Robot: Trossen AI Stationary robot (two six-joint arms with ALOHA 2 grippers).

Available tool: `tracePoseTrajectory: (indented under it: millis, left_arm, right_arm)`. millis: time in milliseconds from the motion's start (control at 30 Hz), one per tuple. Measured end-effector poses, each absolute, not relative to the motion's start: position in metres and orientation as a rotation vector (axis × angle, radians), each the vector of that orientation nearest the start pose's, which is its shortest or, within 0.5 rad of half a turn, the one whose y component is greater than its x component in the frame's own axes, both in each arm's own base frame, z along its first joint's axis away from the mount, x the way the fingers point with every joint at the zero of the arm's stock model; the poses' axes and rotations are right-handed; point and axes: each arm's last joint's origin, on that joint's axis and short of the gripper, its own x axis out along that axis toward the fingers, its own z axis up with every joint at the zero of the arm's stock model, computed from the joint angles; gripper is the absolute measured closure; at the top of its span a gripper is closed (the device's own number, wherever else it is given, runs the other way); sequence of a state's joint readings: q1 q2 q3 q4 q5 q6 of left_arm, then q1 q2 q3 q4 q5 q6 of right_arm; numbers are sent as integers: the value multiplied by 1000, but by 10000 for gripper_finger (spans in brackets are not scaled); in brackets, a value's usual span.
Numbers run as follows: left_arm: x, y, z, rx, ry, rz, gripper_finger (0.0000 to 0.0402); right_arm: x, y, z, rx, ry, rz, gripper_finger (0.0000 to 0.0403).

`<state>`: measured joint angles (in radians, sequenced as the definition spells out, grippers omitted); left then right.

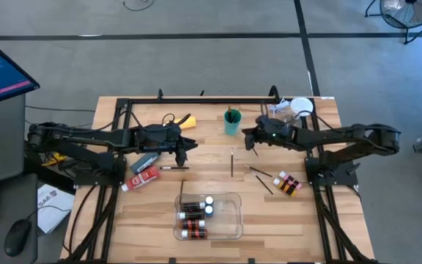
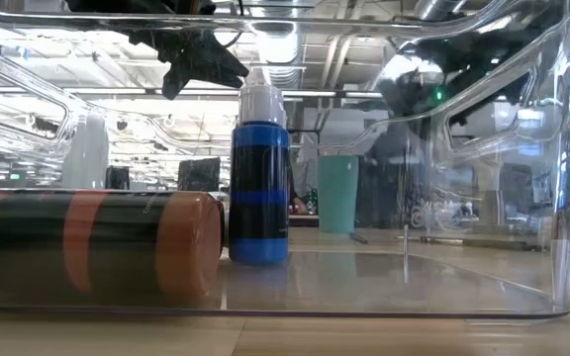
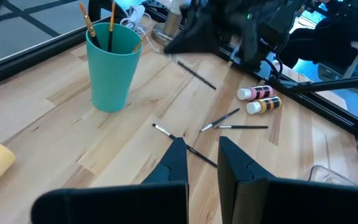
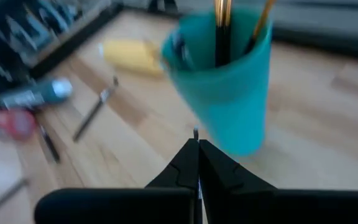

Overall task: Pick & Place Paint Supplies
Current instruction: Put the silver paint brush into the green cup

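High view: both grippers hover with jaws closed, the right gripper (image 1: 249, 138) holding a thin brush just beside the teal cup (image 1: 231, 122) that stores brushes, the left gripper (image 1: 185, 147) empty near loose brushes (image 1: 231, 162), while sorted paint bottles (image 1: 194, 218) fill the clear tray (image 1: 234, 216).

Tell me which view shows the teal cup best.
Left wrist view: the teal cup stands whole and sharp, brushes inside. Right wrist view shows it blurred, high view small from above, low view dimly through the clear tray.
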<state>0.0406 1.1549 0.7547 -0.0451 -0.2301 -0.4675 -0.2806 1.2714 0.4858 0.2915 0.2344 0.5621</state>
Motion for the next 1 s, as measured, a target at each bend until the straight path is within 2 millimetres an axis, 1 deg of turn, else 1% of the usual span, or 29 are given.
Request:
tracePoseTrajectory:
  millis: [200,333,633,733,833,1000]
  left_arm:
    - [248,17,263,-415,374,364,400]
    - [248,17,263,-415,375,365,400]
    - [248,17,263,-416,377,366,400]
    - [248,17,263,-418,377,366,400]
    - [248,17,263,-418,379,366,400]
    - [248,17,262,-406,382,364,400]
  right_arm:
    - [226,-75,209,529,137,-643,402]
    - [223,-79,225,527,3,-646,402]
    - [225,-94,257,440,-196,-651,402]
    - [226,-99,261,397,-218,-670,402]
    - [226,-104,265,384,-287,-672,402]
    - [235,-108,262,333,-347,-664,402]
